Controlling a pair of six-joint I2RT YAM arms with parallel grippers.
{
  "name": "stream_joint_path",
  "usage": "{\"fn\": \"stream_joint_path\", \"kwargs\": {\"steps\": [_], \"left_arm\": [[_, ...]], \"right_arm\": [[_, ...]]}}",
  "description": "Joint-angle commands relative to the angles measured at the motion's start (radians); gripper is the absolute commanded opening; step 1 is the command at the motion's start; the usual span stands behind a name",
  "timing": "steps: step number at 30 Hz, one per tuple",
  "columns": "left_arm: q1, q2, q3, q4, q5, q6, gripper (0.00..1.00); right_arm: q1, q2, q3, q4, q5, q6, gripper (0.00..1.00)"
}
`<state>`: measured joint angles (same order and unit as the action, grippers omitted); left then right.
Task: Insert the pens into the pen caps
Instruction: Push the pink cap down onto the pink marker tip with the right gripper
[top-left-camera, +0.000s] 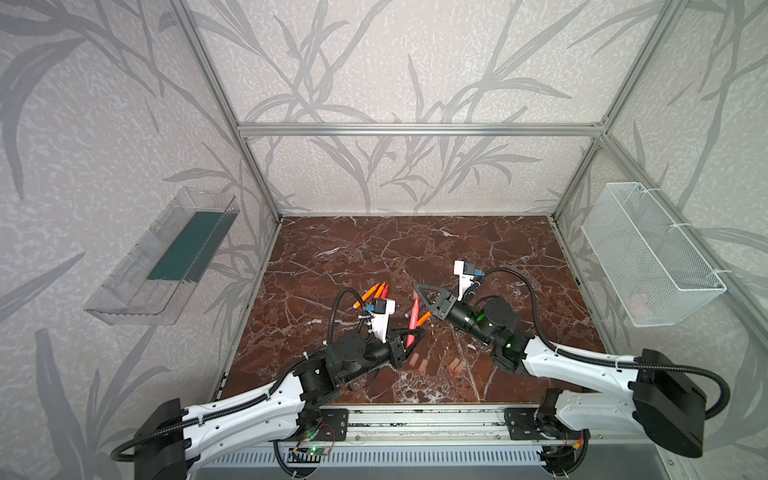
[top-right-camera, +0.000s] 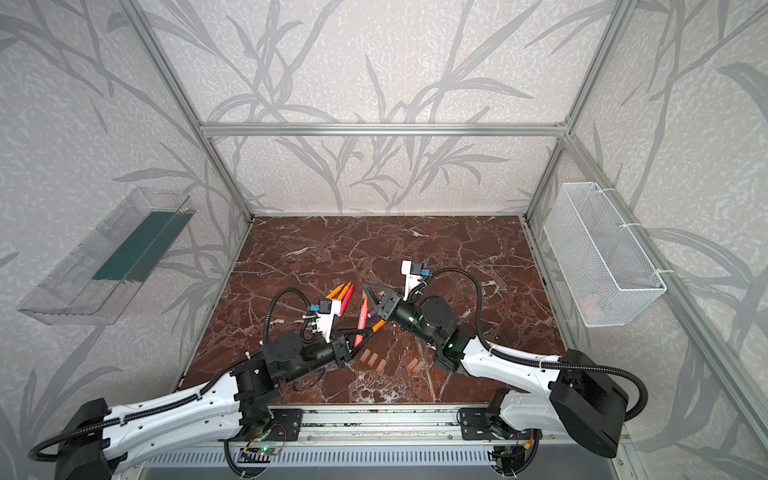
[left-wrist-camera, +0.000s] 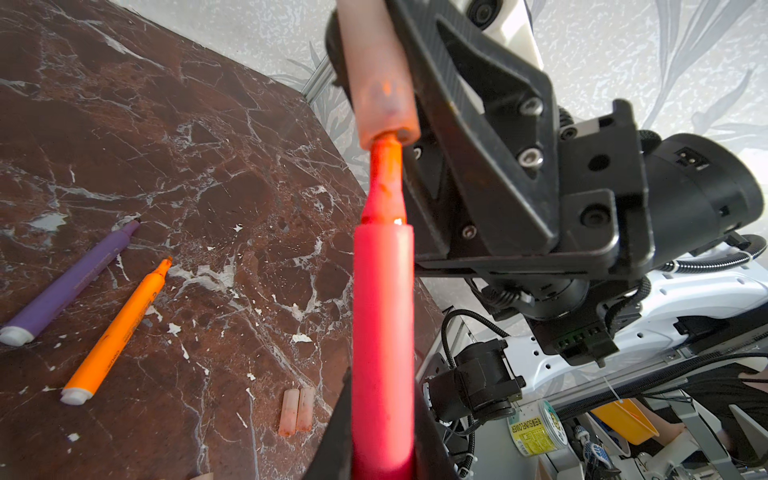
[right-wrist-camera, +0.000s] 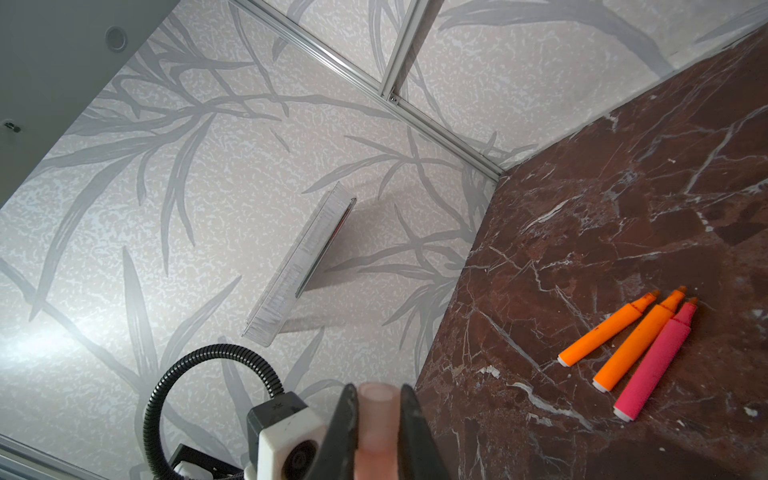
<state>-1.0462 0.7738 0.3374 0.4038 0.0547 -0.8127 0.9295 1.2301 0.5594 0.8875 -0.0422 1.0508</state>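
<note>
While pinched by its rear part in the left fingers (top-left-camera: 411, 338), red-pink pen (left-wrist-camera: 382, 311) raised off the worktop (top-left-camera: 353, 249) near centre. Long axis near-to-far, tip leading far and a little upward.

Tip just inside the mouth of the cap (left-wrist-camera: 380, 75); bare nib section exposed between barrel and cap, so judged not yet seated.

Cap clamped in the right fingers (top-left-camera: 420, 291), mouth facing near, directly beyond the pen tip. Cap axis canted slightly off the pen's line in the left wrist view.

Judged next move: squaring the cap, then closing the pair straight along the pen's axis. Risk of jamming on the rim if pushed askew. Neither arm nearer; both at the joint.

Spare stock:
- purple pen (left-wrist-camera: 70, 278) and orange pen (left-wrist-camera: 118, 328), lying just right of the held pen;
- three pens (right-wrist-camera: 640, 340) side by side, farther left;
- five loose caps (top-right-camera: 374, 359), flat on the near worktop.

Surface: dark red marbled, flat, hard-looking.

Room: patterned walls, metal frame. Clear bin (top-left-camera: 166, 257) on the left wall, wire basket (top-left-camera: 648, 253) on the right, both well apart from the work.
</note>
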Motion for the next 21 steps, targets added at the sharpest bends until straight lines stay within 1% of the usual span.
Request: {"fn": "stream_joint_path", "kwargs": {"steps": [1, 5, 14, 18, 21], "left_arm": [[-0.003, -0.012, -0.014, 0.042, -0.042, -0.019, 0.00], [-0.004, -0.019, -0.012, 0.047, -0.046, -0.020, 0.00], [-0.003, -0.027, 0.006, 0.057, -0.062, -0.021, 0.00], [0.001, -0.001, 0.026, 0.064, -0.081, -0.022, 0.00], [0.014, 0.018, 0.049, 0.069, -0.067, -0.024, 0.00]], "right_arm": [[0.017, -0.007, -0.022, 0.044, 0.000, -0.004, 0.00], [0.024, -0.008, -0.039, 0.046, 0.014, -0.005, 0.00], [0.045, 0.003, -0.087, 0.111, 0.021, -0.014, 0.00], [0.082, 0.000, -0.101, 0.132, 0.032, -0.040, 0.00], [0.124, -0.011, -0.117, 0.146, 0.055, -0.073, 0.00]]}}
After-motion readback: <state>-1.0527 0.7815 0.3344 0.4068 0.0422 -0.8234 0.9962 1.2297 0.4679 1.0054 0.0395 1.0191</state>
